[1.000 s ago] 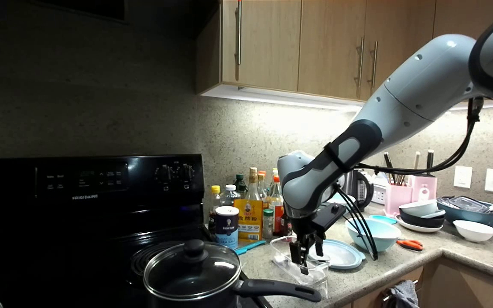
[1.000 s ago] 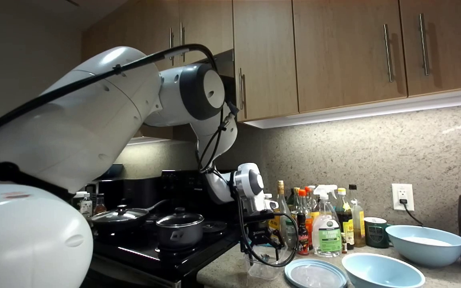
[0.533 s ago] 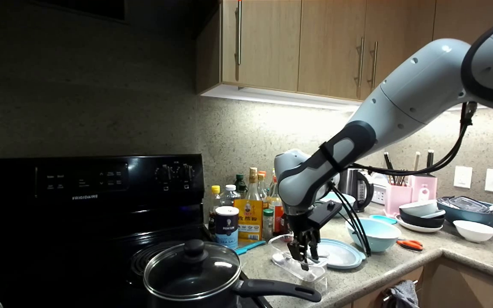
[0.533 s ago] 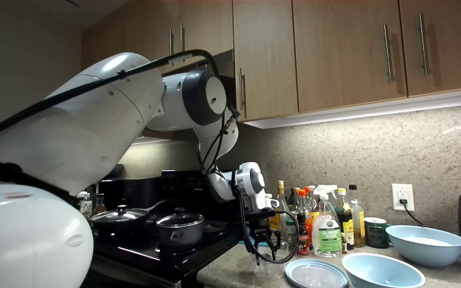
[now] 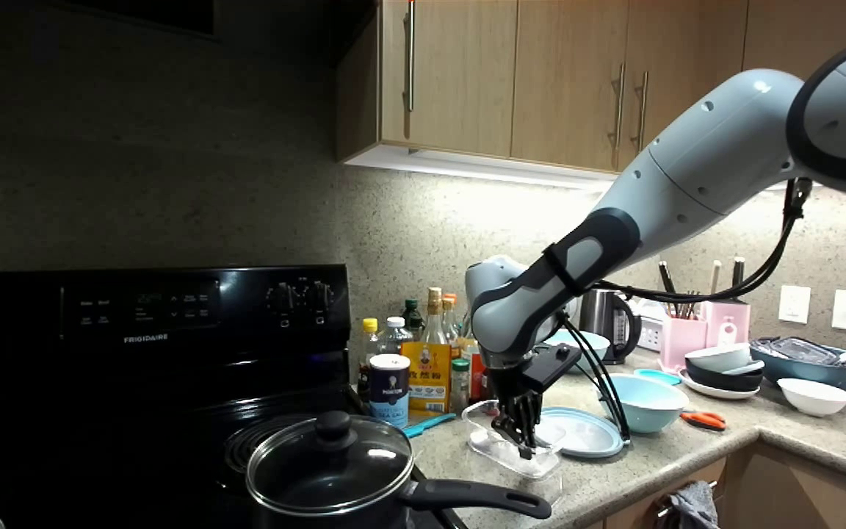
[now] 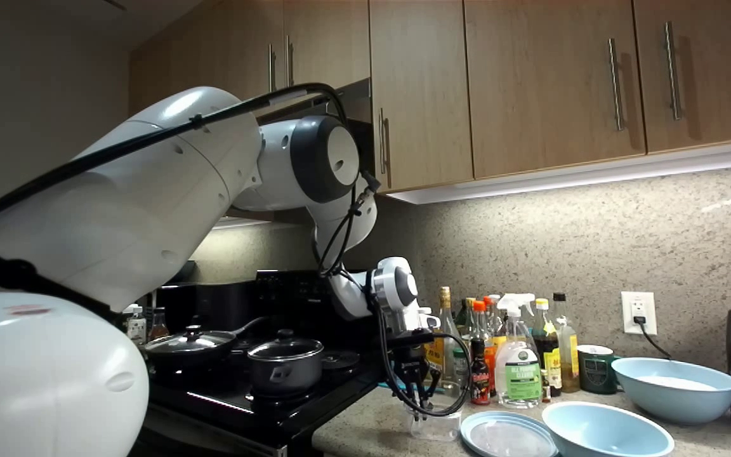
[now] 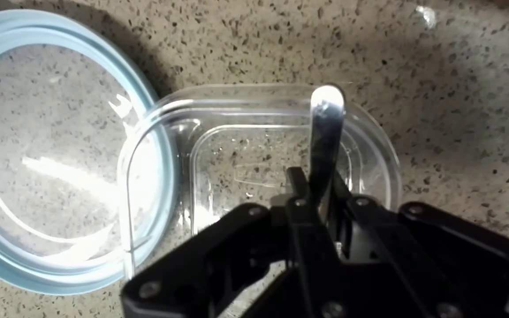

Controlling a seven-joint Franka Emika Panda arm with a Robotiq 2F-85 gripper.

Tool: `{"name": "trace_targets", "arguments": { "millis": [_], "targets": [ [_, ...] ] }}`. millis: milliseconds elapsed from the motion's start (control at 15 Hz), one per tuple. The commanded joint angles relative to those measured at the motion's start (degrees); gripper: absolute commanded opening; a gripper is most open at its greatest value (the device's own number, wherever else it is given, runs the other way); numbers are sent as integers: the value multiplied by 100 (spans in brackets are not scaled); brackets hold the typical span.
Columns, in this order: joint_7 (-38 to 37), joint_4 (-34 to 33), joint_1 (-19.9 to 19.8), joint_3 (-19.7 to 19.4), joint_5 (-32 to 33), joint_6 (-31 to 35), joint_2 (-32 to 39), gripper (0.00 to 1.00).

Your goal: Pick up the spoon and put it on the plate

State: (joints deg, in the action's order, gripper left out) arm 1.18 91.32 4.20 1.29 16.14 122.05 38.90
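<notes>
The gripper (image 7: pixel 318 176) pinches the spoon (image 7: pixel 325 132); placing it on the plate (image 5: pixel 588 433) near the front edge of the tabletop (image 7: pixel 245 48) remains.

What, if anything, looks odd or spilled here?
The plate: in the wrist view its centre is see-through, showing the speckled counter beneath, so it looks more like a lid. I see no spill.

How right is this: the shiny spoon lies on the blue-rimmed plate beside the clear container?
Not quite: the wrist view shows the shiny spoon held in the gripper at the clear container, not lying on the blue-rimmed plate beside it.
</notes>
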Motion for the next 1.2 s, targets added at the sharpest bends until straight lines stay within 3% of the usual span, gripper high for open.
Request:
{"name": "trace_targets", "arguments": {
  "millis": [0, 600, 1000, 1067, 1133],
  "targets": [
    [85, 94, 94, -14, -89, -205, -177, 6],
    [-689, 1352, 484, -121, 165, -480, -1823, 7],
    [-1753, 2420, 86, -500, 51, -719, -2857, 7],
    [-1484, 1847, 144, -370, 65, -735, -2371, 7],
    [-1491, 1947, 67, -399, 63, -731, -2460, 12]
  ]
}}
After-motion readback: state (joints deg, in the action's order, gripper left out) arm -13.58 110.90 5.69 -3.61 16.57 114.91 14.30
